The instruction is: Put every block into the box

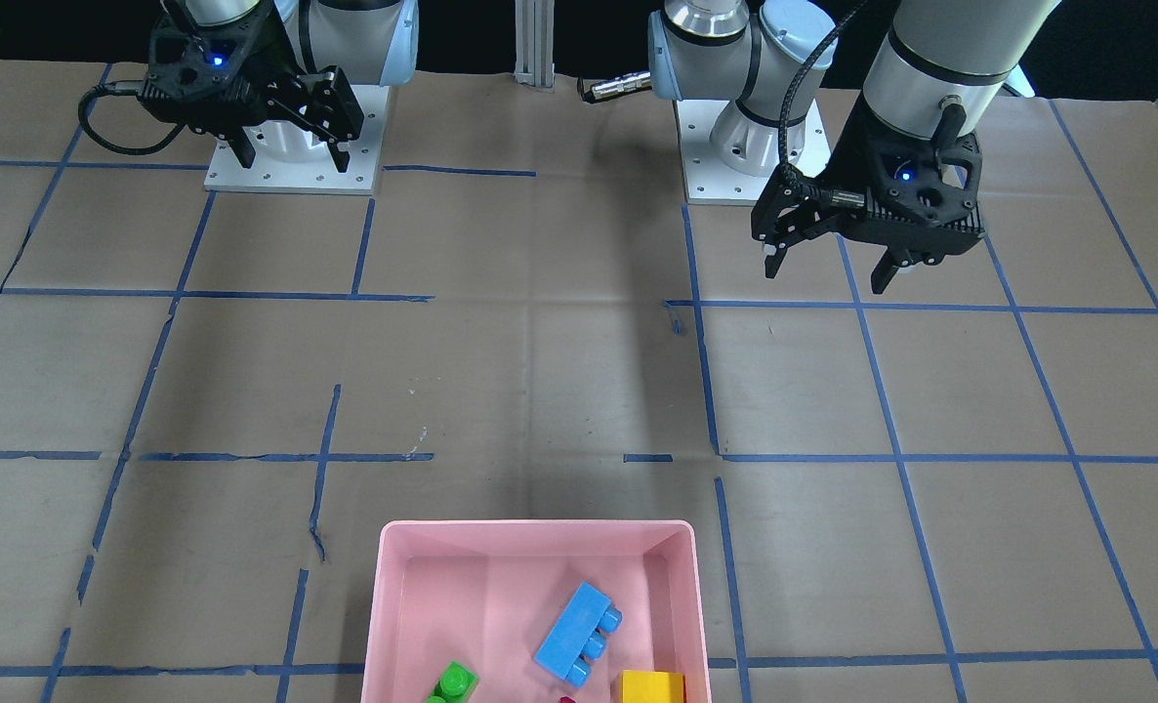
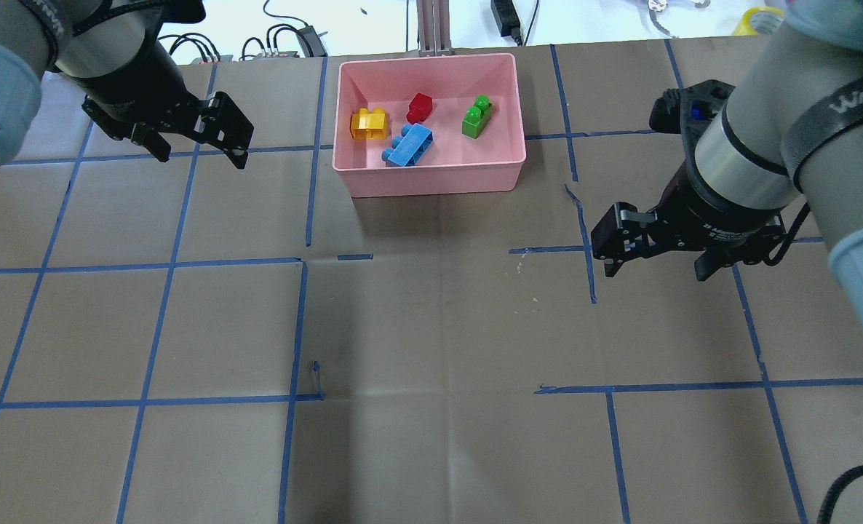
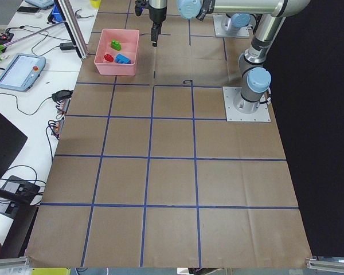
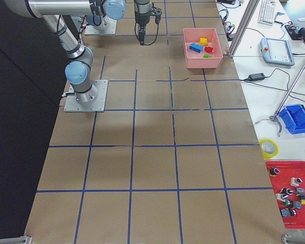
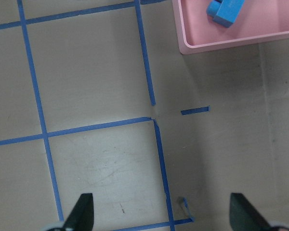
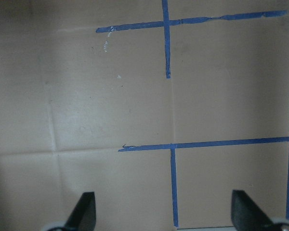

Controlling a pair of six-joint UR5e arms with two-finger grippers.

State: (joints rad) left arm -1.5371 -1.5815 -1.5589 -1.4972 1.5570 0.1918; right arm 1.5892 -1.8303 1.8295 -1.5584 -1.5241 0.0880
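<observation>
The pink box (image 2: 431,178) stands at the far middle of the table. All four blocks lie inside it: yellow (image 2: 368,124), red (image 2: 419,108), blue (image 2: 407,145), green (image 2: 476,116). My left gripper (image 2: 202,156) hangs open and empty to the left of the box. Its wrist view shows the box's corner (image 5: 231,44) with the blue block (image 5: 225,10). My right gripper (image 2: 655,274) is open and empty over bare paper, right of the box and nearer to me. In the front view the box (image 1: 535,527) holds the blue block (image 1: 579,633), the green block (image 1: 454,682) and the yellow block (image 1: 652,687).
Brown paper with a blue tape grid covers the table. An aluminium post (image 2: 431,25) stands just behind the box, with cables beyond the far edge. The two arm bases (image 1: 291,166) (image 1: 750,156) stand on white plates at my edge of the table.
</observation>
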